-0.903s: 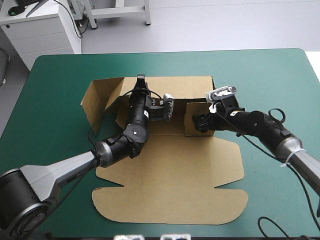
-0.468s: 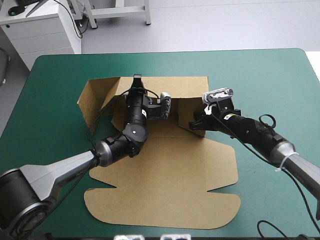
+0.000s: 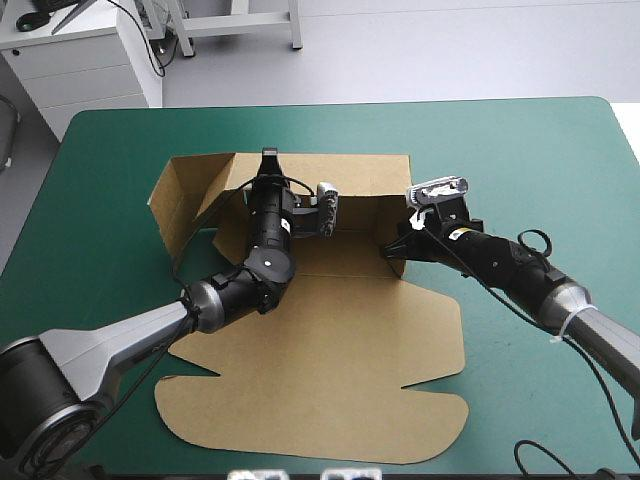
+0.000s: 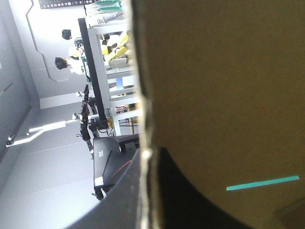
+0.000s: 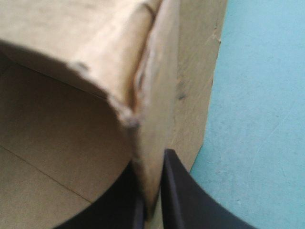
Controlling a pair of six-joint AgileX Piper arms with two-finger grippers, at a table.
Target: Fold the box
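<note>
My two arms from above: the left arm (image 3: 262,262) and right arm (image 3: 500,262) each run from a thick silver-grey link (image 3: 120,340) into rounded, jointed black housings. A white label (image 3: 285,228) marks the left; a white tie (image 3: 568,320) rings the right. Both end in black fingers (image 5: 186,195), slim tapering tips.

The box (image 3: 330,340) lies in the middle of the table (image 3: 520,140), with its flat lid toward the near edge and its raised walls behind. The left gripper (image 3: 269,156) pinches the far wall, and the right gripper (image 3: 393,249) pinches the right wall.
</note>
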